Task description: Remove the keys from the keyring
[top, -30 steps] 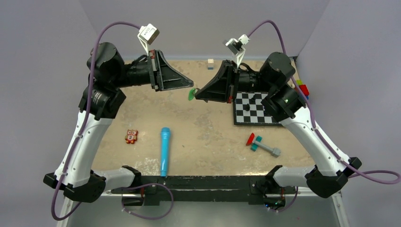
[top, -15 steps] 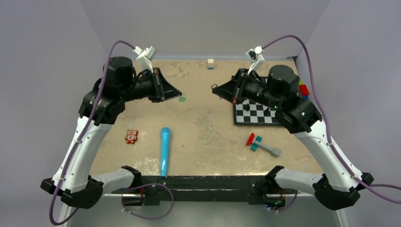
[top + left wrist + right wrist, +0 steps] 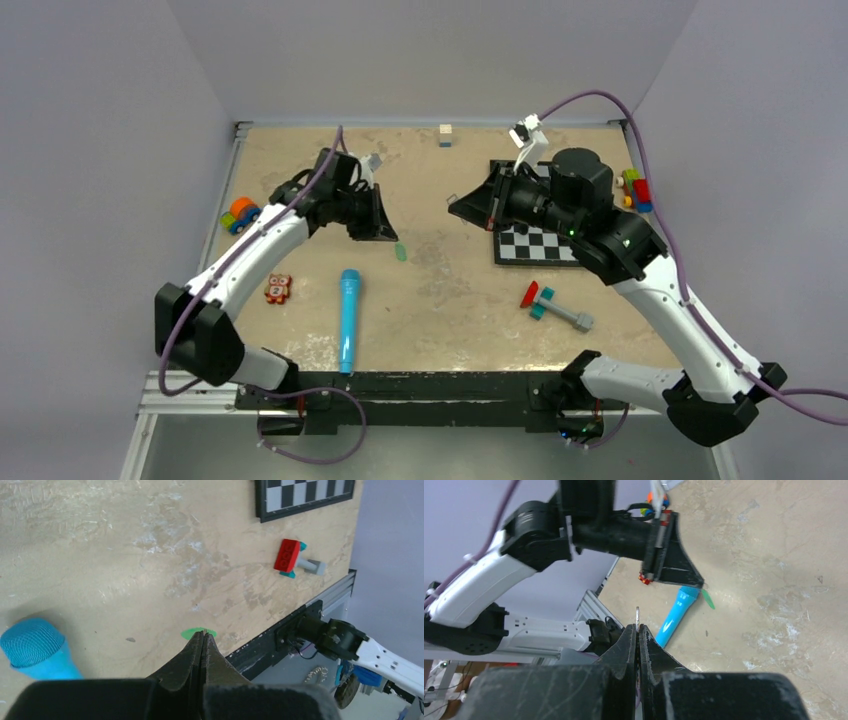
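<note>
L gripper point(image 3: 202, 637) pinches the green key point(image 3: 191, 633) by its tip, well above the table point(image 3: 450, 290). R gripper point(image 3: 638, 631) clamps the keyring point(image 3: 637, 614) edge-on, well apart. Watch it: w/ grips this thin, any twist could drop either.

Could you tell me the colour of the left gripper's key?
Green key; best in left wrist view.

Left gripper point(image 3: 392, 236): lowered but still well above the table point(image 3: 460, 290), near the blue microphone point(image 3: 348, 318).
Green key point(image 3: 400, 251): carried down with it, away from the keyring point(image 3: 637, 616).
Right gripper point(image 3: 455, 206): drawn back; gap widened.
</note>
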Motion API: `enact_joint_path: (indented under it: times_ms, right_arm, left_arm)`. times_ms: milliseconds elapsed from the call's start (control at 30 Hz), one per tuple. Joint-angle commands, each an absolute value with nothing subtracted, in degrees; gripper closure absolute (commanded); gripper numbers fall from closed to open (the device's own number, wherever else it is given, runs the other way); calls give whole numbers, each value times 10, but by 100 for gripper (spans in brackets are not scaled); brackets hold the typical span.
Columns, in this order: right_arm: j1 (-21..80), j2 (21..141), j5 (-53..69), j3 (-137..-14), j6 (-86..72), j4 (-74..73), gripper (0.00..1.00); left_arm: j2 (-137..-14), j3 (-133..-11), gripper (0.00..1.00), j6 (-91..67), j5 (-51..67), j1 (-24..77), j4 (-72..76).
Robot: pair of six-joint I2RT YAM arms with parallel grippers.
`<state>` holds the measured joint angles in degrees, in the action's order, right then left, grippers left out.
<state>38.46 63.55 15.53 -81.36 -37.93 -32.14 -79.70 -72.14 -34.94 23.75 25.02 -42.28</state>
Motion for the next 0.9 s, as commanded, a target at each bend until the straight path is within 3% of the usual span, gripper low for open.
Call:
enact_joint_path:
  times_ms: [0, 233, 433, 500, 533, 867]
  right_arm:
    - [383, 612, 151, -814, -383, -307, 100]
    - [383, 609, 156, -808, -380, -311, 100]
    - [384, 623, 160, -820, -368, -316, 100]
    - [383, 630, 163, -824, -364, -317, 100]
    - [384, 633, 164, -826, -362, -317, 100]
    - [383, 699, 158, -809, -342, -326, 100]
  left_arm:
    - [-872, -720, 100, -315, 247, 233, -356]
    - [-978, -774, 100, -269, 209, 216, -380]
    - [-996, -809, 43, -250, 176, 208, -408]
    - [-987, -814, 5, -247, 157, 208, -415]
    - [-982, -819, 1, -246, 148, 207, -422]
    - [-876, -800, 0, -255, 139, 207, -448]
